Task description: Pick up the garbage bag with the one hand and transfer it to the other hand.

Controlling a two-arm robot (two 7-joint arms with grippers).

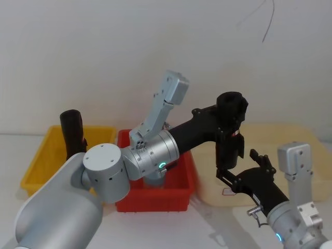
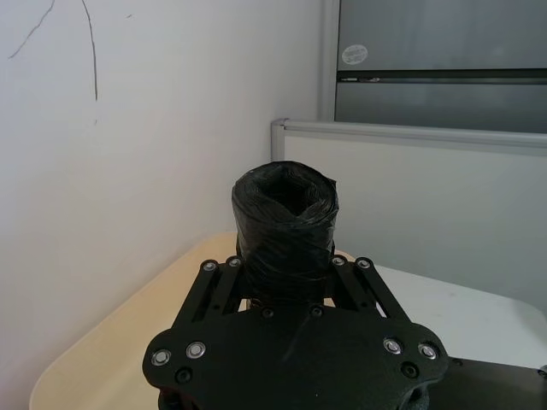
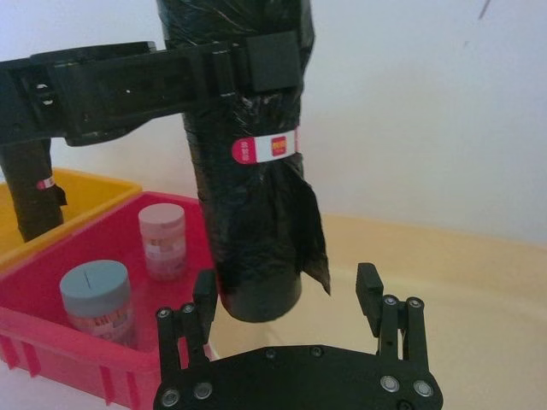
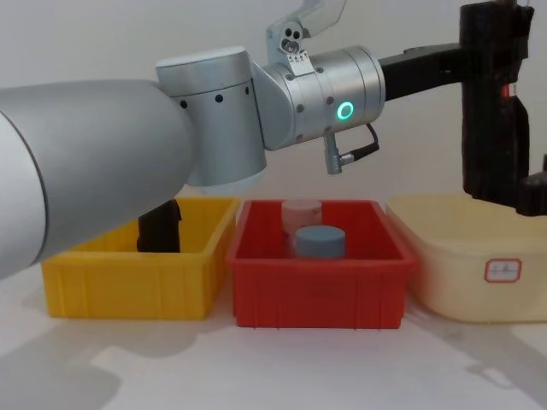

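The main risk is a bad handover. If the right gripper (image 1: 244, 167) closes now, it could pinch only the loose flap (image 3: 312, 231) or knock the bag (image 1: 232, 150) askew, because the bag's lower end is off-centre in its gap. If the left gripper (image 3: 239, 64) lets go before that hold is firm, I judge the slick plastic would slip and the bag would drop into the cream bin (image 1: 290, 136) or the red bin (image 1: 181, 199) below. The bag stands upright in the air, at about 2 o'clock from the red bin in the head view. The left gripper's fingers are clamped around its upper part, above the red mark (image 3: 265, 147). The right gripper, at about 5 o'clock from the bag's lower end, has its fingers (image 3: 369, 290) spread wide and empty. The lower end sits at the mouth of their gap, much nearer one finger than the other, and I cannot tell whether it touches.
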